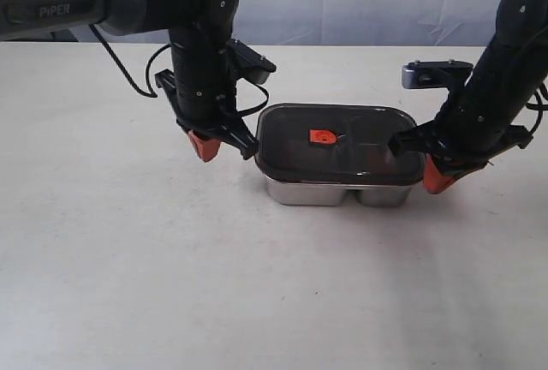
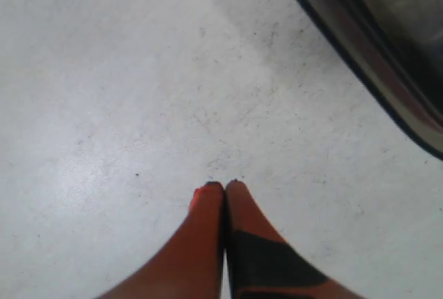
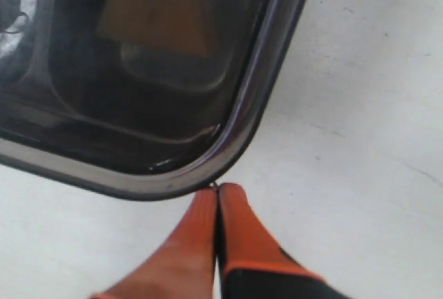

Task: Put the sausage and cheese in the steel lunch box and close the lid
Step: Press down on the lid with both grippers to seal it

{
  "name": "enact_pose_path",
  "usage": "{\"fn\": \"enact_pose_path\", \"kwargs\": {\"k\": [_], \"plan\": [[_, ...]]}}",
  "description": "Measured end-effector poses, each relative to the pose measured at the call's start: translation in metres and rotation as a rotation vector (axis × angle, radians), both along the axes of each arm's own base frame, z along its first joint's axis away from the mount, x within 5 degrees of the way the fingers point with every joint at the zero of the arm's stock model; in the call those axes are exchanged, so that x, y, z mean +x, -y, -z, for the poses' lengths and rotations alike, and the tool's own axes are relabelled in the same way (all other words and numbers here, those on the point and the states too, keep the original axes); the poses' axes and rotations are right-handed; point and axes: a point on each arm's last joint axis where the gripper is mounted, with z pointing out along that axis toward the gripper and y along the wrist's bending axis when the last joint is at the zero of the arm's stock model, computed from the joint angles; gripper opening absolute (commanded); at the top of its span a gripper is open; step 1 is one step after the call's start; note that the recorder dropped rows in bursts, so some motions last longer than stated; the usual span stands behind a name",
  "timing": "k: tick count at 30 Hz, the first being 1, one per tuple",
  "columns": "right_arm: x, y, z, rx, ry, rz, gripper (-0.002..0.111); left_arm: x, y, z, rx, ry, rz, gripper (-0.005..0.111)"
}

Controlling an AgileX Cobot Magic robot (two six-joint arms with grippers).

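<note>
Both pressed together, left end effector [image 2: 225, 187] and right end effector [image 3: 218, 189] flank the lid [image 1: 360, 143]: probably stiff, slick; press corners.

From here I have wide, bare counter [image 1: 171, 284] in front of the steel lunch box [image 1: 325, 192] and out toward both sides. The box, with the lid [image 1: 291, 143] on it, is the only block in the middle. My left claw [image 1: 205, 149], tips pressed together, hangs just beside the box's left end, with a strip of bare counter between them. My right claw [image 1: 437, 180], also pressed together, sits at the lid's right corner. I cannot tell whether it touches.
</note>
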Motion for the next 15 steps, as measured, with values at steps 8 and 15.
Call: {"fn": "enact_pose_path", "kwargs": {"k": [8,15], "plan": [[0.0058,0.0002,-0.0036,0.000,0.042,0.003,-0.001,0.0006,-0.0004,-0.0011,-0.003,0.005,-0.001,0.000],[0.0059,0.0007,-0.0035,-0.005,0.044,-0.001,-0.001,0.0008,-0.0003,-0.0011,-0.003,0.006,-0.001,0.000]]}}
